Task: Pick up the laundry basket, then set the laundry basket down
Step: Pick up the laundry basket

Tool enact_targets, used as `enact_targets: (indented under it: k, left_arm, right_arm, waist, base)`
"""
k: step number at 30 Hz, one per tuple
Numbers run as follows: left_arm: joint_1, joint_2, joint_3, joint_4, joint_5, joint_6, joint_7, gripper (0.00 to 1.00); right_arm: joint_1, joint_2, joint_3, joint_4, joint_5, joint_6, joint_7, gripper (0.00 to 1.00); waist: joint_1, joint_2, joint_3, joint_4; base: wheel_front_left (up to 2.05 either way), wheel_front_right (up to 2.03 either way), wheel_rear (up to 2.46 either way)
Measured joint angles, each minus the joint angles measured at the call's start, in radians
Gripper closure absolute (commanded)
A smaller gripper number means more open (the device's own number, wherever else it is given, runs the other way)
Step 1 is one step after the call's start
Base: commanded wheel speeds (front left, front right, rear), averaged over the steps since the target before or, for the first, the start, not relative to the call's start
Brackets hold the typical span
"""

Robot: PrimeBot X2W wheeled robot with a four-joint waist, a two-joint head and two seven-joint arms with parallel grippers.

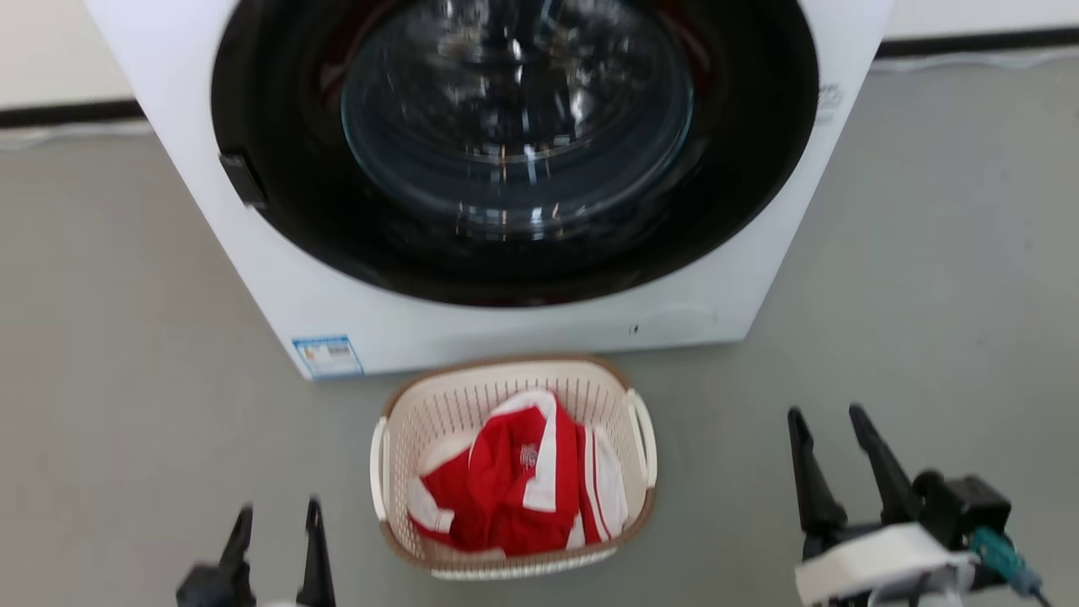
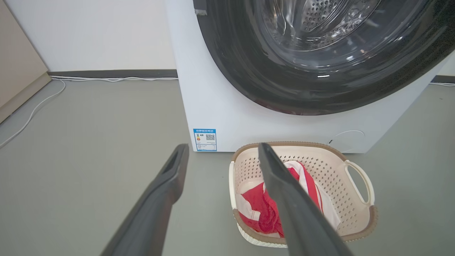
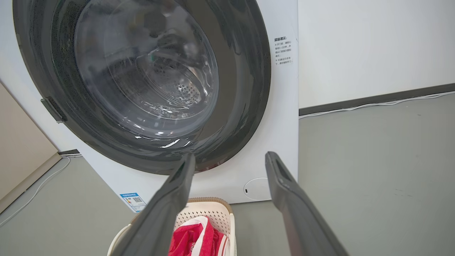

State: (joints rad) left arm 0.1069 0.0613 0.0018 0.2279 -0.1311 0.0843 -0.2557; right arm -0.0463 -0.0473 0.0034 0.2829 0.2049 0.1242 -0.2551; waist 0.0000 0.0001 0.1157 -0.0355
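Currently I see both claws wide, empty: L gripper (image 1: 280, 506) & R gripper (image 1: 826, 411) either side of the cream perforated plastic laundry basket (image 1: 438, 413), not touching.

One laundry basket (image 1: 438, 413), one washer (image 1: 278, 278), two hands (image 1: 280, 506) (image 1: 826, 411)

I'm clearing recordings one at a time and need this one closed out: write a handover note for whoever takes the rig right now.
Left gripper: jaws open, empty, to the left of the laundry basket, apart from it.
Right gripper: jaws open, empty, to the right of the basket, apart from it.
The laundry basket stands on the floor just in front of the washer, with a red and white garment inside.
Done: nothing; the basket is not yet gripped.
Left: grasp it, lift it, set it down.
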Motion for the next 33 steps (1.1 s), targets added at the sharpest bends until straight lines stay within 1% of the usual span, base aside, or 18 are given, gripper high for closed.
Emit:
enact_targets:
  k: [7,20,23,24,27,31,33]
  left_arm:
    - [-0.183,-0.002,0.015,0.086,0.0,-0.02,0.0,0.0]
    - [-0.541,-0.023,0.022,0.319,0.002,-0.05,0.0,0.0]
    - [-0.607,-0.025,0.022,0.377,0.002,-0.051,0.0,0.0]
    - [-0.607,-0.025,0.022,0.377,0.002,-0.051,0.0,0.0]
    - [-0.663,-0.027,0.019,0.435,0.002,-0.051,0.0,0.0]
    - [-0.725,-0.03,0.013,0.5,0.002,-0.051,0.0,0.0]
    - [-0.753,-0.031,0.008,0.526,0.002,-0.059,0.0,0.0]
  right_arm:
    - [-0.143,-0.001,-0.012,0.069,0.0,0.0,0.0,0.0]
    - [-0.452,-0.006,-0.035,0.245,-0.022,0.0,0.0,0.0]
    - [-0.5,-0.008,-0.037,0.298,-0.025,0.0,0.0,0.0]
    - [-0.5,-0.008,-0.037,0.298,-0.025,0.0,0.0,0.0]
    - [-0.544,-0.009,-0.034,0.352,-0.025,0.0,0.0,0.0]
    - [-0.599,-0.011,-0.021,0.405,-0.02,0.0,0.0,0.0]
    - [-0.629,-0.013,-0.005,0.427,-0.017,0.0,0.0,0.0]
  waist:
    - [0.0,0.0,0.132,0.011]
    - [0.0,0.0,0.423,0.035]
    - [0.0,0.0,0.484,0.041]
    - [0.0,0.0,0.484,0.041]
    - [0.0,0.0,0.539,0.048]
    - [0.0,0.0,0.603,0.058]
    - [0.0,-0.0001,0.631,0.064]
  base:
    - [0.0,0.0,0.0]
    - [0.0,0.0,0.0]
    - [0.0,0.0,0.0]
    - [0.0,0.0,0.0]
    - [0.0,0.0,0.0]
    - [0.0,0.0,0.0]
    - [0.0,0.0,0.0]
